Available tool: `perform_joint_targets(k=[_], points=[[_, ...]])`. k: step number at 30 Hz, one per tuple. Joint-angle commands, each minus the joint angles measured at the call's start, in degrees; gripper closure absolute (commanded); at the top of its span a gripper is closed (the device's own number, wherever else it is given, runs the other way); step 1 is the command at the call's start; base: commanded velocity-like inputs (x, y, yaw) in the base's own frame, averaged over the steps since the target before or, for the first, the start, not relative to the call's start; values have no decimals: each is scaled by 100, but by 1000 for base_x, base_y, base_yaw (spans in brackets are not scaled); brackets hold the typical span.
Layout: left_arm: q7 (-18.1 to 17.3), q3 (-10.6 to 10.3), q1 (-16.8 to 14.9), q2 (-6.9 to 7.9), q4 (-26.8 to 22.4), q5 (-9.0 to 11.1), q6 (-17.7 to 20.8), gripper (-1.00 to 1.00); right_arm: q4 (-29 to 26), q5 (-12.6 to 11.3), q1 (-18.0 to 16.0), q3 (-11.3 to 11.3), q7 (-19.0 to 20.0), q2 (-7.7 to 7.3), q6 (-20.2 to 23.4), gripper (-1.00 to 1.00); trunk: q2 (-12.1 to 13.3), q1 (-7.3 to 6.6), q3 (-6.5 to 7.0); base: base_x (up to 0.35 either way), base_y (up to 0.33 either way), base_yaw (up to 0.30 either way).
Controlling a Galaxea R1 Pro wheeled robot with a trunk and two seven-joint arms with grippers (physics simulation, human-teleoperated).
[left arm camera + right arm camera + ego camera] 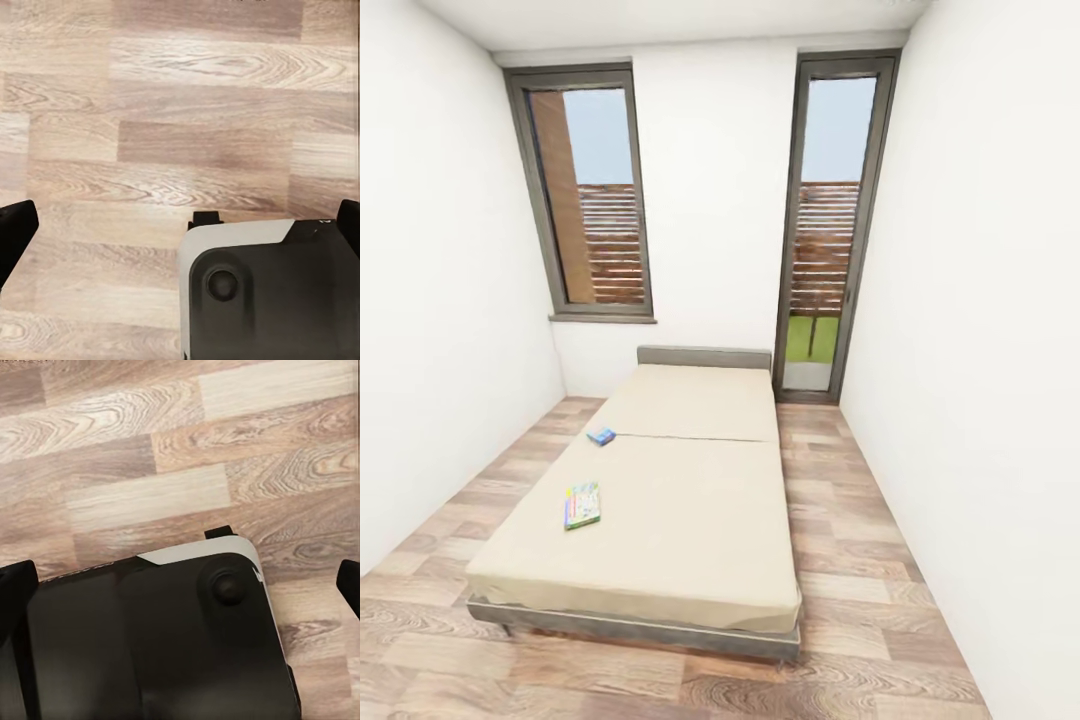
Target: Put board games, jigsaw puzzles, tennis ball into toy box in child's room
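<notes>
White-walled room: bed (690, 500) on wood floor (860, 600), two board games (582, 504) atop.

The bed (690, 500), with its beige mattress cover and dark grey frame, stands lengthwise on the wooden floor (860, 640), its headboard (704, 357) against the far white wall between a window (588, 195) and a tall glazed door (830, 225). A small blue board game (601, 436) lies on the bed near its left edge, about halfway along, and a pale green multicoloured board game (582, 504) lies flat nearer the bed's foot, also toward the left edge, well apart from the blue one.
</notes>
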Motion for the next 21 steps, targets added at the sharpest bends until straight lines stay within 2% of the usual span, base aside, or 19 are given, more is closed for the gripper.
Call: perform_joint_targets(k=[1, 12, 21], points=[[-8, -6, -1, 3, 4, -7, -19, -100, 5, -1, -3, -39, 7, 6, -20, -100, -4, 2, -2, 0, 0, -220], [-21, -5, -1, 10, 4, -7, -23, -100, 5, 21, -3, -31, 7, 10, -21, -100, -4, 2, -2, 0, 0, -220], [-25, -9, -1, 12, 4, -12, -48, -100, 5, 59, -3, -23, 7, 10, -27, -100, -4, 2, -2, -1, 0, -56]])
